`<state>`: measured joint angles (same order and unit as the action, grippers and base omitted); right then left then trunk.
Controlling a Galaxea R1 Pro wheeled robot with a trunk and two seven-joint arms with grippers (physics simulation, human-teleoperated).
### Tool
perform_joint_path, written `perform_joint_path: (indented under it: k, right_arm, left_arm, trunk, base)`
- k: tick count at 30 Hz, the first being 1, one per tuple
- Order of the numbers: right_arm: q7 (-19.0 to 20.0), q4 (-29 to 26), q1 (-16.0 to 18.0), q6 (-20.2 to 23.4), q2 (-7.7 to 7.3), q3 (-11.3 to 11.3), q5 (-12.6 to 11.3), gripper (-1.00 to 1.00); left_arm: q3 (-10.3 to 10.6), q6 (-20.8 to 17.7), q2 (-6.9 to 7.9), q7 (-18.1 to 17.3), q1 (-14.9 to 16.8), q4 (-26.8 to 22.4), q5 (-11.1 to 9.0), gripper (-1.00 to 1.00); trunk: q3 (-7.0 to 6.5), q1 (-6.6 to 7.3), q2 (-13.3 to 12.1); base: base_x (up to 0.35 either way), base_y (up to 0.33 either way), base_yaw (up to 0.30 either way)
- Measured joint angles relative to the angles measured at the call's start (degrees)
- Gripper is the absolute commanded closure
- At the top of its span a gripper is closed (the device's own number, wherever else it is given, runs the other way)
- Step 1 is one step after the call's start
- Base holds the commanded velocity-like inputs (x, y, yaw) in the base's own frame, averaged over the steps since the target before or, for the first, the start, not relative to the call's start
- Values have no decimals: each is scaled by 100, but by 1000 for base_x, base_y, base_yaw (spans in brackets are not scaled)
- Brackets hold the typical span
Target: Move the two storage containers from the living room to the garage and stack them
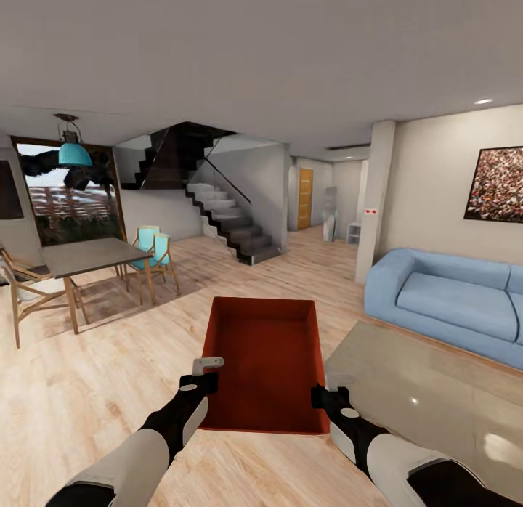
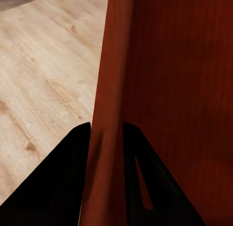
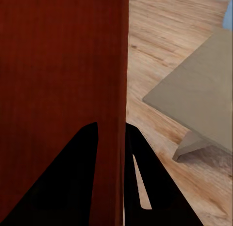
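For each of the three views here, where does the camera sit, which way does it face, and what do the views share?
Head view: on the head, facing forward and down at the storage container, blue sofa and both forearms.
Left wrist view: along the left gripper, clamped on the container's wall, wood floor beyond.
Right wrist view: along the right gripper, clamped on the opposite wall, low table beside.
Shared: the container.

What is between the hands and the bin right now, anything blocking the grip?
Nothing visible. The left hand straddles one side wall of the bin and the right hand straddles the opposite wall, each wall sitting between the fingers. The bin is held above the wood floor, beside a low table.
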<state>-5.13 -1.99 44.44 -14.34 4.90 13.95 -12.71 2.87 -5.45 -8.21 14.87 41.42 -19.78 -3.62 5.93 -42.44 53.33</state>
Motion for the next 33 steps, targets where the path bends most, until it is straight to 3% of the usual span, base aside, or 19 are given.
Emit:
perform_joint_path:
  k: [20, 33]
  right_arm:
    - [10, -2, 0, 22, -7, 16, -10, 100]
    - [18, -11, 0, 26, -10, -4, 5, 100]
  left_arm:
    - [-22, -1, -9, 4, 0, 15, 6, 100]
    - [-9, -10, -8, 8, -1, -3, -5, 100]
  trunk:
    - [0, 1, 0]
    - [0, 1, 0]
  base:
    - [319, 6, 9]
    - [321, 142, 0]
